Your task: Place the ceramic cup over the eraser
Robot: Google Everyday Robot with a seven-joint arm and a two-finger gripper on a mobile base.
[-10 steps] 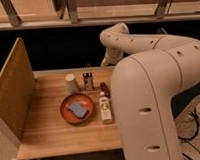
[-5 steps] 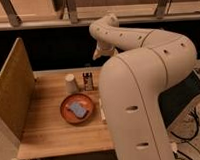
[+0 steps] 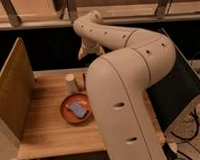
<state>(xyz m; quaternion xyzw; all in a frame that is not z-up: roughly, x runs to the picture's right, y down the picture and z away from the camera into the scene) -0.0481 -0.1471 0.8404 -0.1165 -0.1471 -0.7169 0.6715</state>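
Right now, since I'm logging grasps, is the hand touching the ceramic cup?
Apart. The camera view shows the hand hanging above and right of the ceramic cup, with dark background plainly between them.

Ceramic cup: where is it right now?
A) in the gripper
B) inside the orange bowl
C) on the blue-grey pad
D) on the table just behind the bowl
D: the ceramic cup stands on the wooden table just behind the orange bowl, while the gripper hangs above the table's far edge, apart from the cup.
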